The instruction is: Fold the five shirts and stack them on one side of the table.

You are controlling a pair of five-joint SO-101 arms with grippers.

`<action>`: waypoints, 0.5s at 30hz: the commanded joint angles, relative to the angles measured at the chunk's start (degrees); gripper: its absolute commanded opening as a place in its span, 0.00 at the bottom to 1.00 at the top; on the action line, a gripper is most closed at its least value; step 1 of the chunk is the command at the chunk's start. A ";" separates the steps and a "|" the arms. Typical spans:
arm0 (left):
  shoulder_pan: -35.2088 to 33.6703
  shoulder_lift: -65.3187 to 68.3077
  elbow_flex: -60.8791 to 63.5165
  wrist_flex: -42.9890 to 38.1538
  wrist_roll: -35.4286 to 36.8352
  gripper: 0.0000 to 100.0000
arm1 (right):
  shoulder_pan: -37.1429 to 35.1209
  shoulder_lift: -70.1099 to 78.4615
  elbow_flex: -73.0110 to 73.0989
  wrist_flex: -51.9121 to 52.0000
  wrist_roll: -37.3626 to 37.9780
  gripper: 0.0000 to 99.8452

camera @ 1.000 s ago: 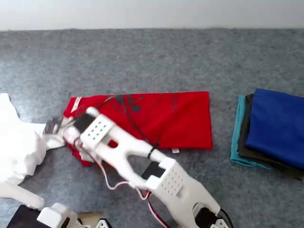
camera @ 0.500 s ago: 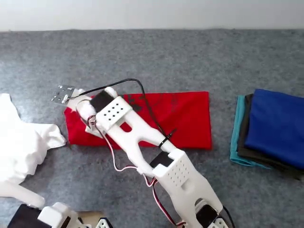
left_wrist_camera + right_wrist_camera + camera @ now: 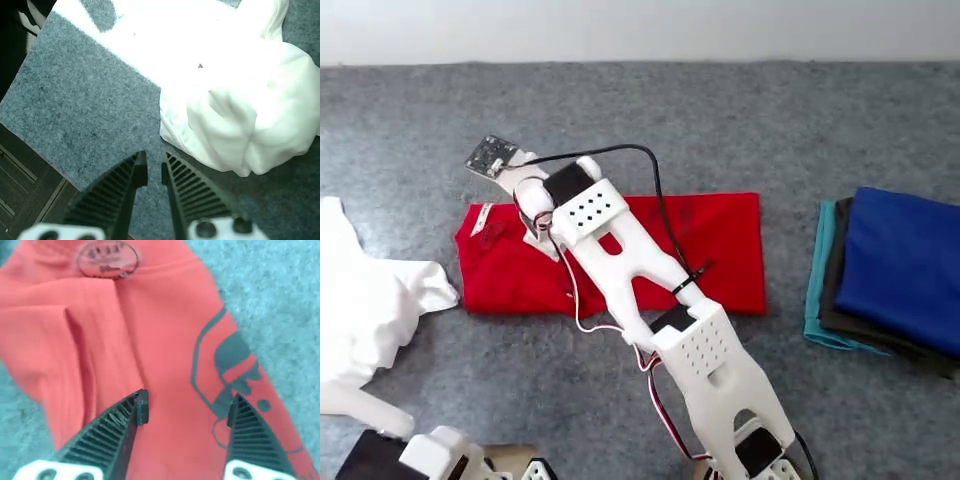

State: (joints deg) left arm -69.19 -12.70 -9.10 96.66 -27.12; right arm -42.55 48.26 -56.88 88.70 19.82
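Observation:
A red shirt [image 3: 700,250] lies in a long folded strip across the middle of the grey table. My right gripper [image 3: 532,225] hovers over its left end, open, with nothing between the fingers. In the right wrist view the right gripper [image 3: 187,407] spreads wide above the red shirt [image 3: 165,330], whose dark print and neck label show. A crumpled white shirt [image 3: 360,300] sits at the table's left edge. My left gripper [image 3: 154,165] is slightly open and empty, just off the white shirt [image 3: 240,100]. A blue shirt [image 3: 905,265] tops a folded stack at the right.
Under the blue shirt lie a dark shirt [image 3: 840,300] and a teal shirt [image 3: 817,290]. The left arm's base [image 3: 430,450] stands at the near left corner. Bare grey felt [image 3: 720,120] stretches along the far side. The table edge [image 3: 30,150] runs beside the left gripper.
My right arm has swung from the red shirt's near left corner toward the far side. The shirt's left end, bunched a second ago, now lies flat and squared.

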 commanded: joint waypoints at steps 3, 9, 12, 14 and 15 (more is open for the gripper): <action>0.09 -2.11 -0.13 -0.35 -0.70 0.06 | -4.26 -2.86 -9.93 13.58 -0.26 0.06; 0.09 -1.85 -0.13 -0.35 -0.62 0.06 | -8.13 -6.46 -1.93 14.37 -0.35 0.03; 0.00 -2.11 -0.13 -0.35 -0.70 0.06 | -8.40 -9.36 6.59 14.29 -0.35 0.03; -0.09 -1.93 -0.13 -0.35 -0.79 0.06 | -8.13 -10.68 12.13 14.20 -0.26 0.03; -0.09 -1.76 -0.13 -0.35 -0.79 0.06 | -7.96 -11.12 14.07 14.11 0.00 0.03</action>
State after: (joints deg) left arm -69.19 -12.70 -9.10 96.66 -27.12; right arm -50.55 42.02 -47.82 100.48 19.82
